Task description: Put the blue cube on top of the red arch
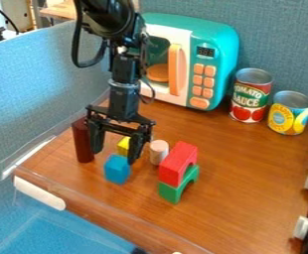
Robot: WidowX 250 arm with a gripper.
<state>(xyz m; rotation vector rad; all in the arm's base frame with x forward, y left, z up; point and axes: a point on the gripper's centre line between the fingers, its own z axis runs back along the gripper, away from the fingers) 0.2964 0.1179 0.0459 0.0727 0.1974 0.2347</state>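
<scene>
The gripper hangs over the left part of the table, its two fingers apart and pointing down, so it is open. Just below and in front of its fingertips is the blue cube, standing on the wood; whether the fingers touch it I cannot tell. To the right, the red arch rests on top of a green arch, and its upper face is uncovered.
Behind the blue cube, a yellow block shows between the fingers. A dark red cylinder stands at left, a pale cylinder beside the red arch. Farther back are a toy microwave and two cans.
</scene>
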